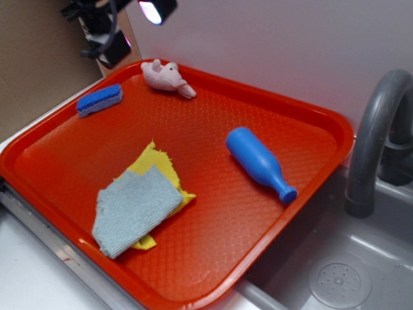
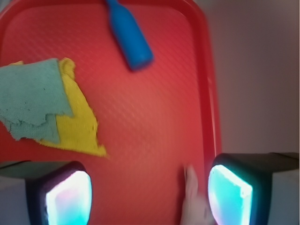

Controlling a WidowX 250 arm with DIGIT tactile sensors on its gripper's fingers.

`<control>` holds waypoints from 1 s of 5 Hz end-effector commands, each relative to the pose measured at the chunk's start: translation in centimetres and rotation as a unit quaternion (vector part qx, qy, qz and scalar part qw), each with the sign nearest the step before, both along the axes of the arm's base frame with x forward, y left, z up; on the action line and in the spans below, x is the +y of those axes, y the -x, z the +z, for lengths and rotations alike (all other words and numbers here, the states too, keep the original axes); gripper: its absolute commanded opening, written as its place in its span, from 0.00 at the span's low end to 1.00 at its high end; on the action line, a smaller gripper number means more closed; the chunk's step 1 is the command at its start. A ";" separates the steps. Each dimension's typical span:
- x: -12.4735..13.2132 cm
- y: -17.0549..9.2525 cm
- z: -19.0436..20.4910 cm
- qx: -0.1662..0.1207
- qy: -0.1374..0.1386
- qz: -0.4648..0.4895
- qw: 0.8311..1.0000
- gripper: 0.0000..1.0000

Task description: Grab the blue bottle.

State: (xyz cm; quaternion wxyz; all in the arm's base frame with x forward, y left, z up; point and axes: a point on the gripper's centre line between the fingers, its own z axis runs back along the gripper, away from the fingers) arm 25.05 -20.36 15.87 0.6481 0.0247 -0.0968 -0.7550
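The blue bottle [image 1: 259,164] lies on its side on the right part of the red tray [image 1: 303,116], neck pointing toward the sink. In the wrist view the blue bottle [image 2: 128,33] shows at the top, far ahead of my gripper [image 2: 147,194]. My gripper is open with nothing between its glowing pads [image 2: 68,199]. In the exterior view the gripper [image 1: 119,19] hangs high at the tray's far left corner, mostly cut off.
A grey cloth [image 1: 134,210] lies over a yellow cloth [image 1: 164,169] near the tray's front. A blue sponge [image 1: 99,100] and a pink plush toy [image 1: 166,76] lie at the far side. A grey faucet [image 1: 374,139] and sink [image 1: 342,271] stand right.
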 end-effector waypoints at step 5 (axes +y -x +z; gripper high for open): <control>-12.0 1.7 -8.4 0.057 -0.019 -0.159 0.985 1.00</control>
